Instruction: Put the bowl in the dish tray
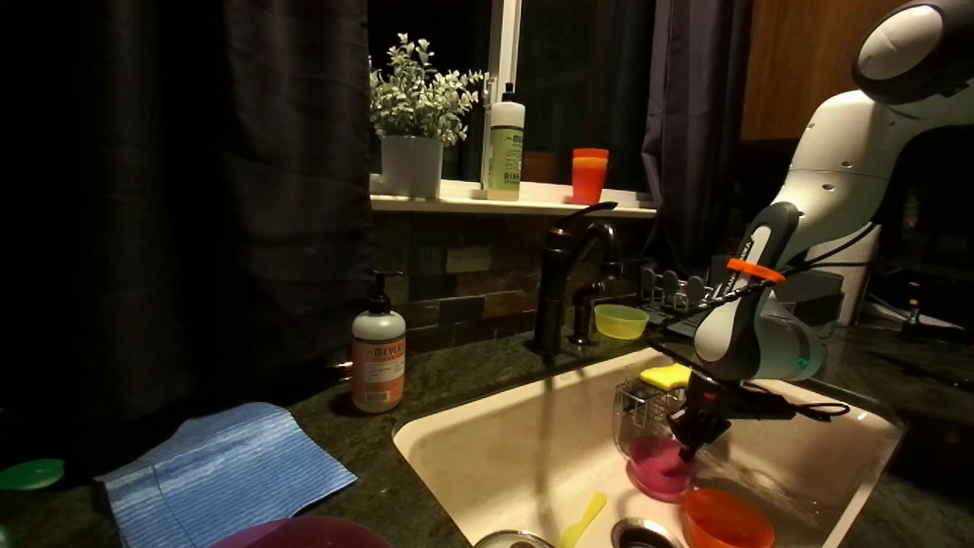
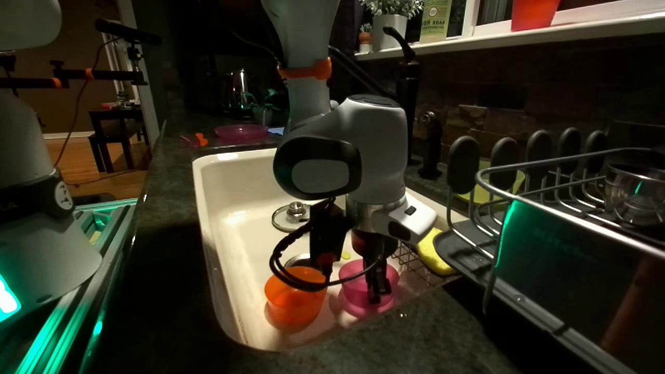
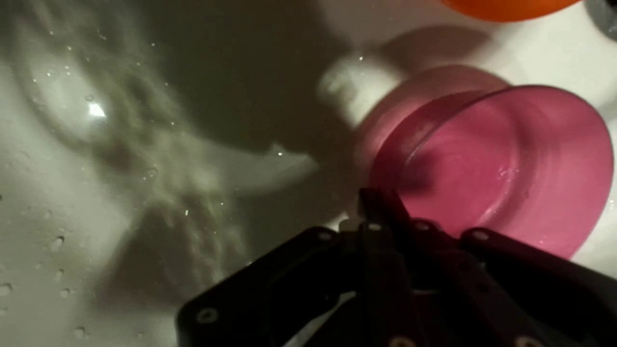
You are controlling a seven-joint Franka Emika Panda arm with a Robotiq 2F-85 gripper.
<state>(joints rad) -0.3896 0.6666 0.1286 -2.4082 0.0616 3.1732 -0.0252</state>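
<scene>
The pink-magenta bowl [image 1: 656, 466] is in the cream sink, beside the orange bowl; it also shows in an exterior view [image 2: 356, 285] and in the wrist view [image 3: 482, 159]. My gripper [image 3: 381, 205] points down at the bowl's rim, with its fingers close together and the rim running in between them. In both exterior views the gripper [image 1: 689, 450] [image 2: 379, 293] is at the bowl's side. I cannot tell whether the bowl is lifted off the sink floor. The dark grey dish tray [image 2: 561, 265] with metal prongs stands on the counter beside the sink; the arm partly hides it in an exterior view [image 1: 694, 291].
The orange bowl [image 2: 296, 298] sits close to the pink one. A wire caddy [image 1: 635, 415] with a yellow sponge [image 1: 666, 376] hangs at the sink wall towards the tray. A black faucet [image 1: 554, 281] and a yellow-green bowl [image 1: 622, 321] stand behind the sink [image 2: 208, 165].
</scene>
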